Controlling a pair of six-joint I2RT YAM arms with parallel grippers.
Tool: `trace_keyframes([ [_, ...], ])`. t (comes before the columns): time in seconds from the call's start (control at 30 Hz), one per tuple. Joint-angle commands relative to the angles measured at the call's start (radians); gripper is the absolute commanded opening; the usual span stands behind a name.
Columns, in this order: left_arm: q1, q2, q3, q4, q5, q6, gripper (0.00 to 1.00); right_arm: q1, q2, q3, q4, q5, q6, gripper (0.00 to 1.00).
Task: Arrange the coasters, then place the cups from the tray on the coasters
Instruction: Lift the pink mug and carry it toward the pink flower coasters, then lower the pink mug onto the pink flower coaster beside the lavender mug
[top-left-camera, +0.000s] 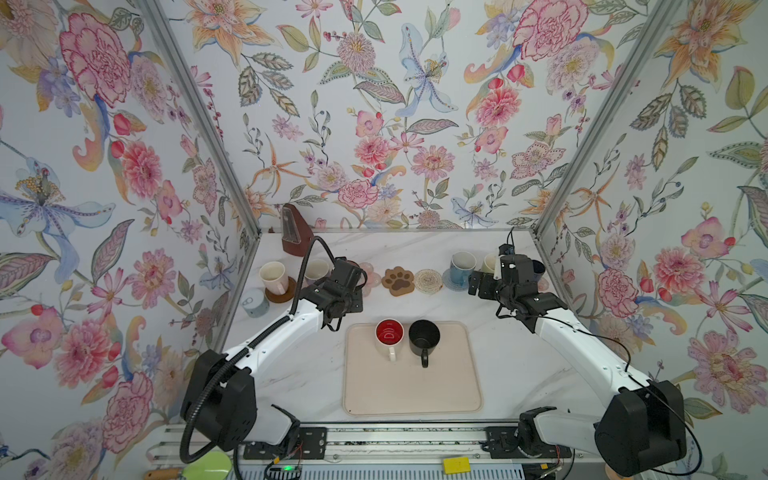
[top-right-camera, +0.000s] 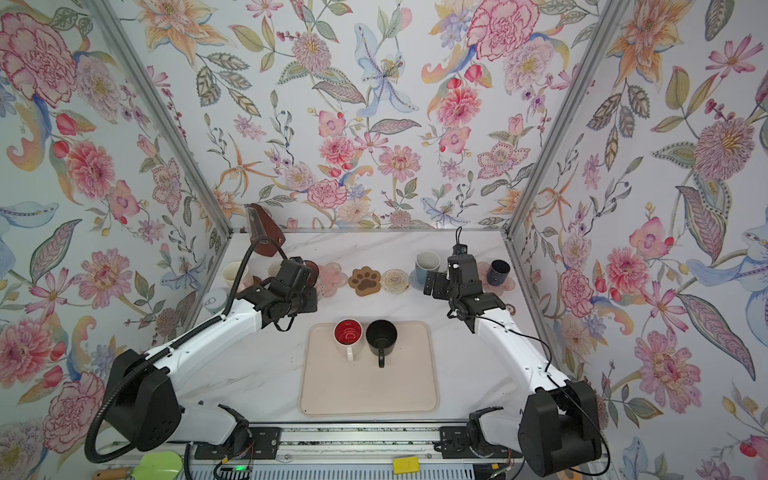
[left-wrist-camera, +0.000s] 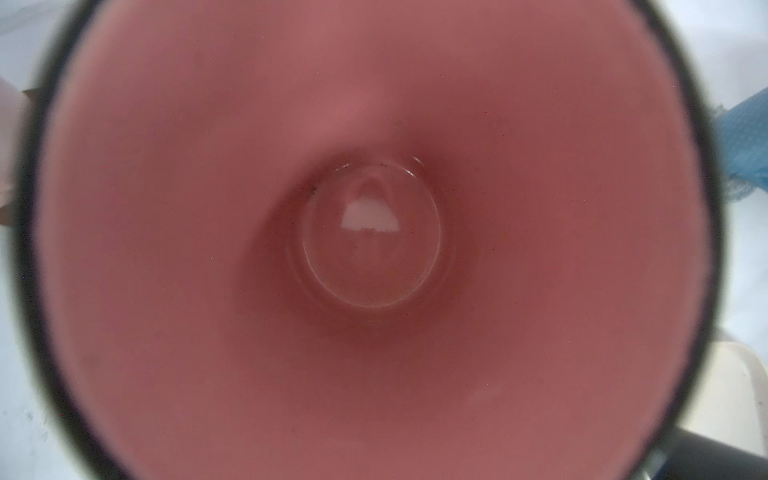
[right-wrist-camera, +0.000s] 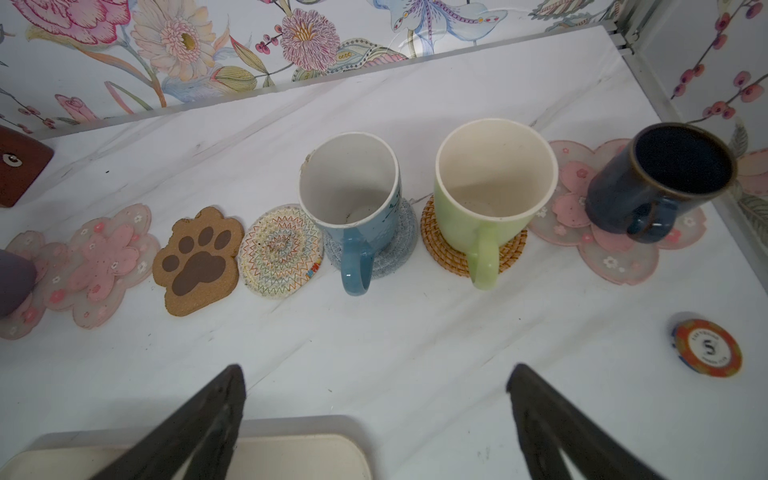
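Note:
The beige tray (top-left-camera: 411, 386) holds a red-inside white cup (top-left-camera: 389, 333) and a black cup (top-left-camera: 424, 337). Coasters line the back: pink flowers (right-wrist-camera: 112, 257), paw print (right-wrist-camera: 197, 259) and cream woven round (right-wrist-camera: 280, 253) are bare. A blue cup (right-wrist-camera: 353, 199) stands on the grey round, a light green cup (right-wrist-camera: 490, 187) on rattan (right-wrist-camera: 511, 253), a navy cup (right-wrist-camera: 665, 178) on a pink flower (right-wrist-camera: 615, 249). My left gripper (top-left-camera: 351, 272) holds a pink-inside cup (left-wrist-camera: 374, 232) by the left flower coasters; its fingers are hidden. My right gripper (right-wrist-camera: 376, 374) is open and empty, short of the blue and green cups.
A cream cup (top-left-camera: 273, 276) on a brown disc (top-left-camera: 280, 296) and a lavender cup (top-left-camera: 316, 270) stand at the back left. A pale-blue can (top-left-camera: 255, 303), a brown wedge-shaped object (top-left-camera: 296, 230) and a poker chip (right-wrist-camera: 708, 347) lie near the walls.

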Motion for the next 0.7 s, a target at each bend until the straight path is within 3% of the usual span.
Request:
trace_keyframes([
  [0.0, 0.015, 0.060, 0.104, 0.126, 0.022, 0.071, 0.00, -0.004, -0.033, 0.016, -0.035, 0.024, -0.017, 0.99],
  [0.23, 0.028, 0.206, 0.190, 0.131, 0.031, 0.095, 0.00, -0.006, -0.042, 0.003, -0.035, 0.026, -0.020, 0.99],
  [0.67, 0.066, 0.336, 0.290, 0.130, 0.062, 0.162, 0.00, -0.007, -0.037, 0.014, -0.042, 0.024, -0.025, 0.99],
])
